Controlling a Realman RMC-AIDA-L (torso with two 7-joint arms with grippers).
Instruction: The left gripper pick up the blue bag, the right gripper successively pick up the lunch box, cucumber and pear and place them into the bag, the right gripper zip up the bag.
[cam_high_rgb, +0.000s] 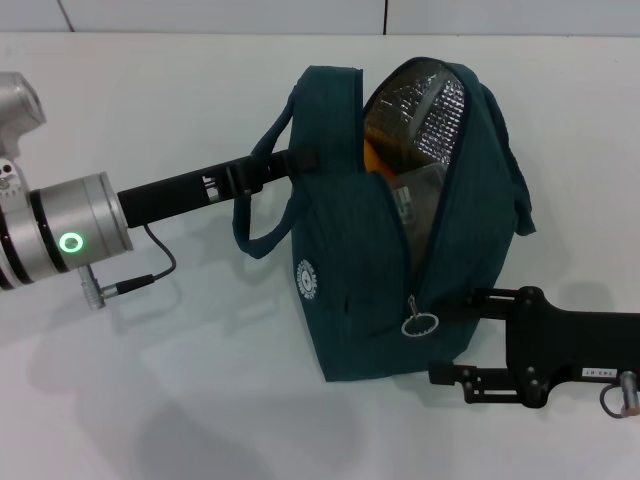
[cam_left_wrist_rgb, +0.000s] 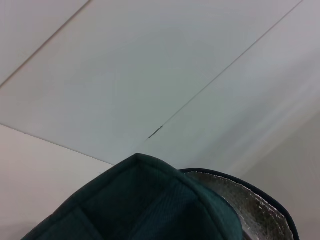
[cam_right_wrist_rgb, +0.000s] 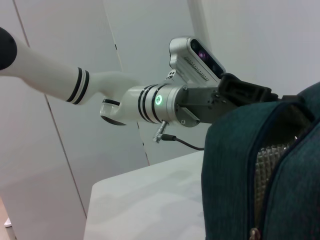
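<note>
So, bag (cam_high_rgb: 400, 250): upright on table (cam_high_rgb: 180, 380), zipper still open; we see contents inside, can't identify all.
Left gripper (cam_high_rgb: 285, 165): clamped on bag's back edge.
Right gripper (cam_high_rgb: 478, 300): beside zipper pull (cam_high_rgb: 419, 322), finger state unclear.
Left: zipping.

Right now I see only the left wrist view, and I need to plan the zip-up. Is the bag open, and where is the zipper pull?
Observer: Yes, open. The head view shows the blue bag gaping at the top. The zipper pull, a metal ring, hangs low on the front.
Operator: Where is the right tool?
Observer: The right tool is at the bag's lower corner on the robot's right, beside the pull ring. It is open and holds nothing.
Operator: And my left tool?
Observer: The left tool meets the bag's upper edge by the handle. I cannot tell its grip.
</note>
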